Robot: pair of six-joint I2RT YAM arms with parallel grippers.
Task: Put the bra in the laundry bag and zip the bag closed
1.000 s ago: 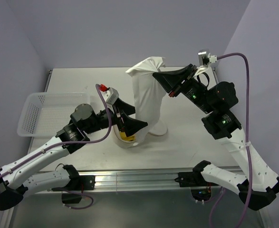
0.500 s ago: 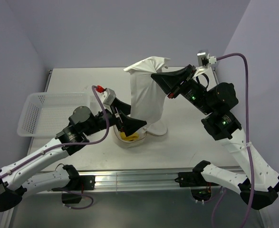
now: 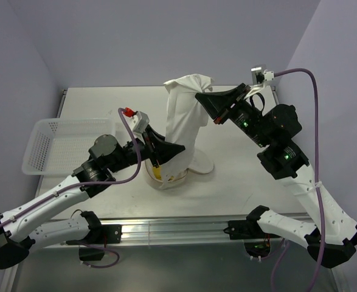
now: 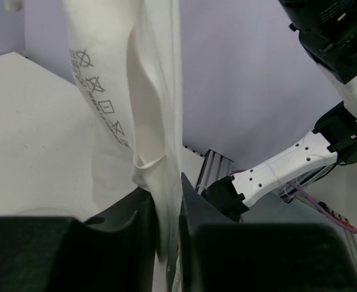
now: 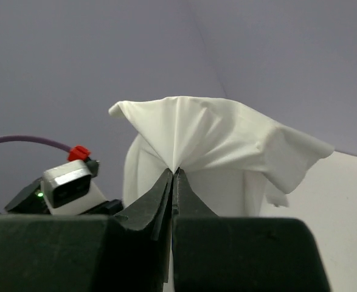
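Observation:
My right gripper (image 3: pixel 197 95) (image 5: pixel 175 170) is raised above the table, shut on the top of a thin white cloth (image 3: pixel 187 121) (image 5: pixel 227 140). The cloth hangs down in a tall column, ending above the table. My left gripper (image 3: pixel 179 149) (image 4: pixel 166 201) is shut on a fold of that cloth (image 4: pixel 154 91) low on its left side; printed care symbols show on it. Below the left gripper sits the round white laundry bag (image 3: pixel 166 182). A patch of the mustard-yellow bra (image 3: pixel 158 174) shows inside it. The hanging cloth hides part of both.
A white perforated plastic basket (image 3: pixel 44 146) stands at the table's left edge. The bag's open lid lies on the table (image 3: pixel 204 164) to the right of the bag. The right arm's base (image 4: pixel 269 176) stands at the near edge.
My left gripper was open above the bag; it has closed on the cloth. The hanging cloth has narrowed. The right gripper has held its place.

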